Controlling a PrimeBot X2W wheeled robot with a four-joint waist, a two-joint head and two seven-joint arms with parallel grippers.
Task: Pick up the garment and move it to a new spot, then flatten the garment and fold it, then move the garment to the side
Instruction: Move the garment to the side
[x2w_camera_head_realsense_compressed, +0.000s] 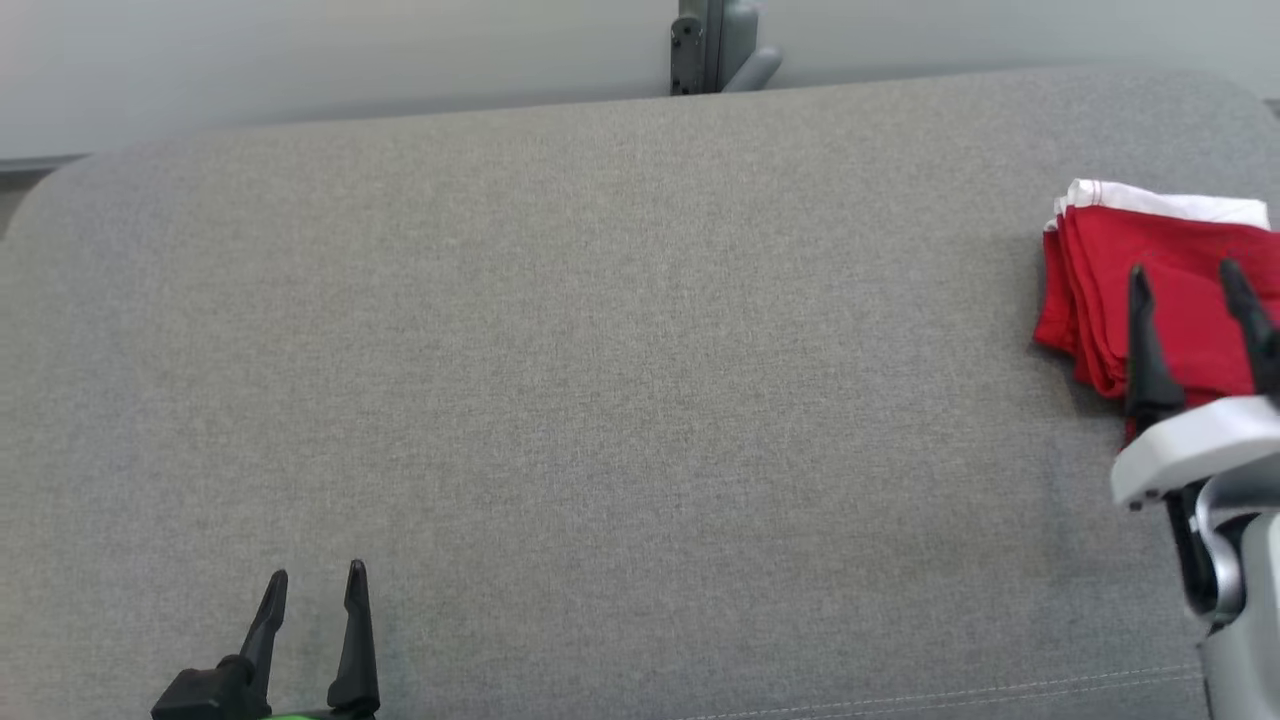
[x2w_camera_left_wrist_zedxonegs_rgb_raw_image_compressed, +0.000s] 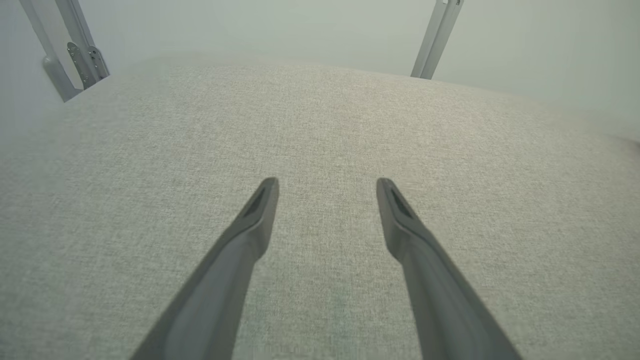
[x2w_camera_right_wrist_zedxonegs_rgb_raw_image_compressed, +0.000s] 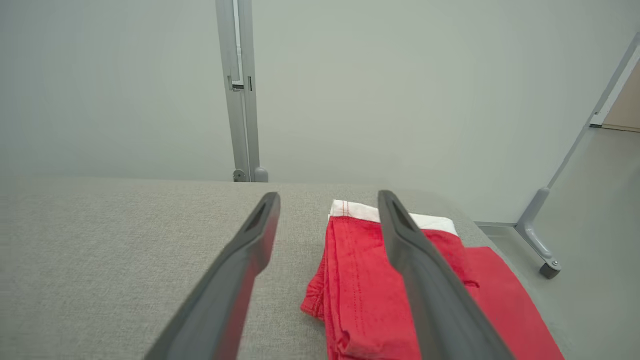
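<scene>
Right gripper (x2w_camera_head_realsense_compressed: 1183, 268) spread, empty, over folded garment (x2w_camera_head_realsense_compressed: 1095, 290) at tabletop (x2w_camera_head_realsense_compressed: 600, 350) side; left gripper (x2w_camera_head_realsense_compressed: 318, 572) spread. Last step looks done; next, lift clear.

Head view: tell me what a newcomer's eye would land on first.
The folded red garment with its white band, bright against the grey, at the far right edge of the padded surface. The right gripper stands open right by it, nothing between its fingers. The left gripper sits open at the lower left over bare grey fabric.
</scene>
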